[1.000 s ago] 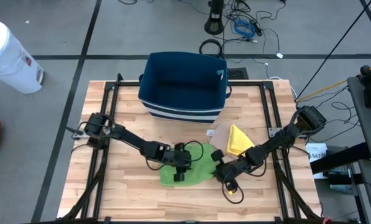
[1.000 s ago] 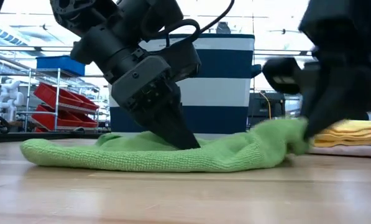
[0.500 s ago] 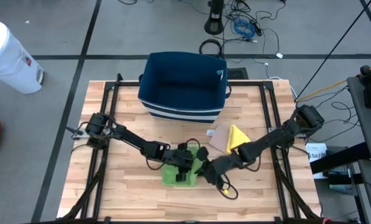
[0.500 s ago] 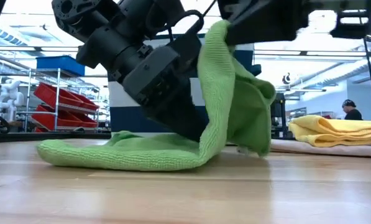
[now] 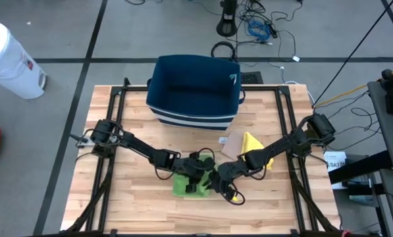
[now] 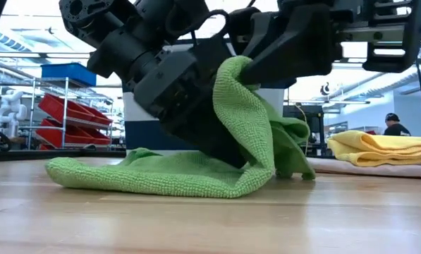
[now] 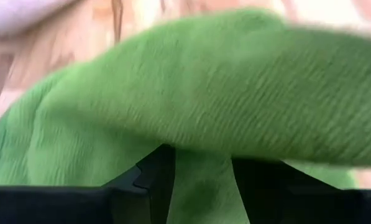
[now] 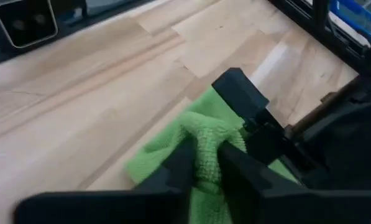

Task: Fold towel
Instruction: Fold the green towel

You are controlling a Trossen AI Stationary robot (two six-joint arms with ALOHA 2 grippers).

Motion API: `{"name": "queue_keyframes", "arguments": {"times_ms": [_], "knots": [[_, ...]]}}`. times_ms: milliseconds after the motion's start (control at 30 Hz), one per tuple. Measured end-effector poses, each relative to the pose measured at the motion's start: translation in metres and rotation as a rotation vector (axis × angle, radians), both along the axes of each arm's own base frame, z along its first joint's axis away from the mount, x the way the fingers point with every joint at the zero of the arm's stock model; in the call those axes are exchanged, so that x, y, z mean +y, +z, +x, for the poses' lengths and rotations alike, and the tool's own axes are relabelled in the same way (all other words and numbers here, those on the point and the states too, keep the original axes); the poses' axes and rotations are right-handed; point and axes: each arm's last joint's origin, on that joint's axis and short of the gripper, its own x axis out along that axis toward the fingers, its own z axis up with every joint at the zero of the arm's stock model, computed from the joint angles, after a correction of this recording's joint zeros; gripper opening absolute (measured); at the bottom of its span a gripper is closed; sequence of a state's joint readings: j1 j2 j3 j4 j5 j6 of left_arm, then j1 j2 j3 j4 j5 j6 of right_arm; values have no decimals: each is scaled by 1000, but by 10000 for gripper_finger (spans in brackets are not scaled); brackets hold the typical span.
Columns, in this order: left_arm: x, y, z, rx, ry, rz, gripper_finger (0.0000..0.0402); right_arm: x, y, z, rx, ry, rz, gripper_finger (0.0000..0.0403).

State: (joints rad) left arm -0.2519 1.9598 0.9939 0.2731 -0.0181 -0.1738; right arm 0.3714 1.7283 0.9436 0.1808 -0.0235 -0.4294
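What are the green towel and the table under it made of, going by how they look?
The green towel looks like microfibre or terry cloth: a matte, nubbly, looped surface that drapes softly from the right gripper. The table looks like butcher-block wood: pale strips joined side by side with visible grain and a light sheen, probably sealed. The frames leave the exact fibre and wood species open.

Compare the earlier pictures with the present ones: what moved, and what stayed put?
The right gripper lifted the green towel's right edge and carried it leftward over the left gripper, which stayed pressing the towel down. The yellow cloth and blue bin did not move.
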Motion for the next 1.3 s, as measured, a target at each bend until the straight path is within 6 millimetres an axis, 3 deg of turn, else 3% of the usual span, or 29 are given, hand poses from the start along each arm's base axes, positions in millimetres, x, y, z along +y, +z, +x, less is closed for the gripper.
{"name": "queue_keyframes", "arguments": {"times_ms": [233,367,733,1067,1300], "knots": [[2,-5,-5,84,13,35,163,6,3,-15,71,-102,-73,195],[2,-5,-5,84,12,38,163,11,6,-25,123,-158,-74,220],[2,-5,-6,85,-1,53,163,23,-18,-51,344,-296,-164,175],[0,-6,-6,83,-7,54,163,20,-58,-36,325,-337,-310,154],[-4,-6,-8,83,-17,58,163,17,-61,-35,227,-436,-448,111]]}}
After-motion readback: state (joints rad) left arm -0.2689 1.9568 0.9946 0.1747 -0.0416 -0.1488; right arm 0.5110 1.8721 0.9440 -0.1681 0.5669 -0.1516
